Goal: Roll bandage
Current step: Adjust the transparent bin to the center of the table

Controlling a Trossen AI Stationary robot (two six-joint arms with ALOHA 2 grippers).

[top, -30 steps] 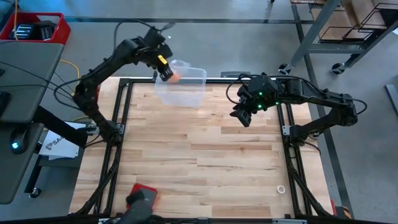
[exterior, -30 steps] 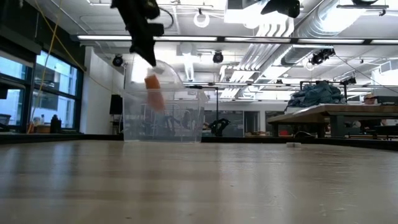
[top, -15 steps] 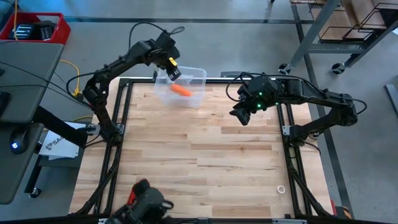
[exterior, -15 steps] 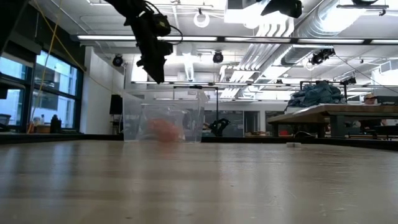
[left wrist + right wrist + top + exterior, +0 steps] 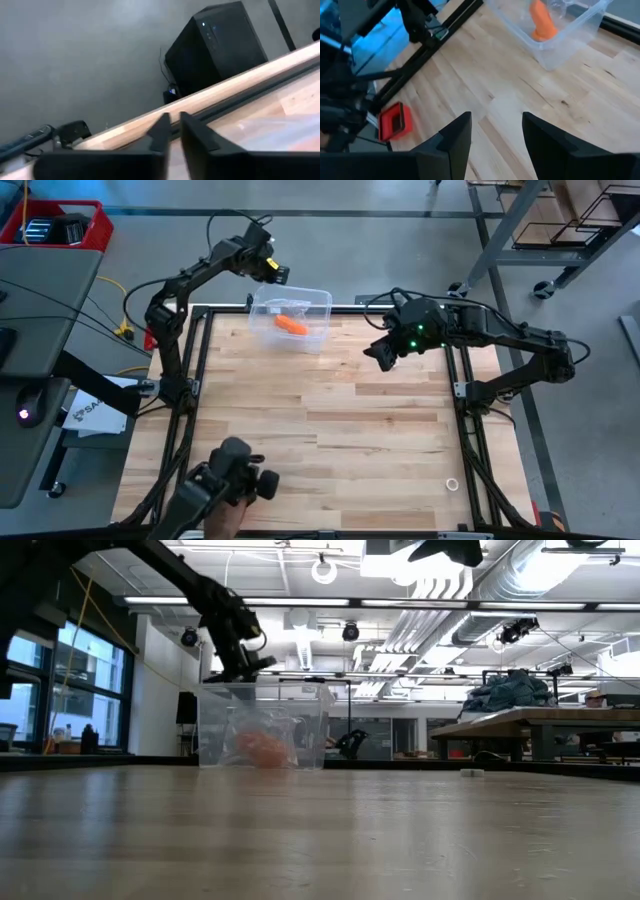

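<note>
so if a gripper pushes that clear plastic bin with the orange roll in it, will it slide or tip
The clear thin-walled plastic bin looks light, so it would probably slide on the smooth wooden table. The compact orange fabric roll lying loose inside would likely roll or shift.

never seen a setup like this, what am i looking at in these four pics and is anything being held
These are two dark robot arms working at a wooden table. One picture looks straight down from above, one looks level across the tabletop, and two come from cameras on the arms' wrists. A clear plastic bin stands at the table's far edge with the orange bandage lying inside it. The left gripper hangs just outside the bin's far left corner, fingers nearly closed and empty. The right gripper hovers open over the table to the bin's right, also empty. So nothing is held. A person's hand with a dark object shows at the near edge.
</note>
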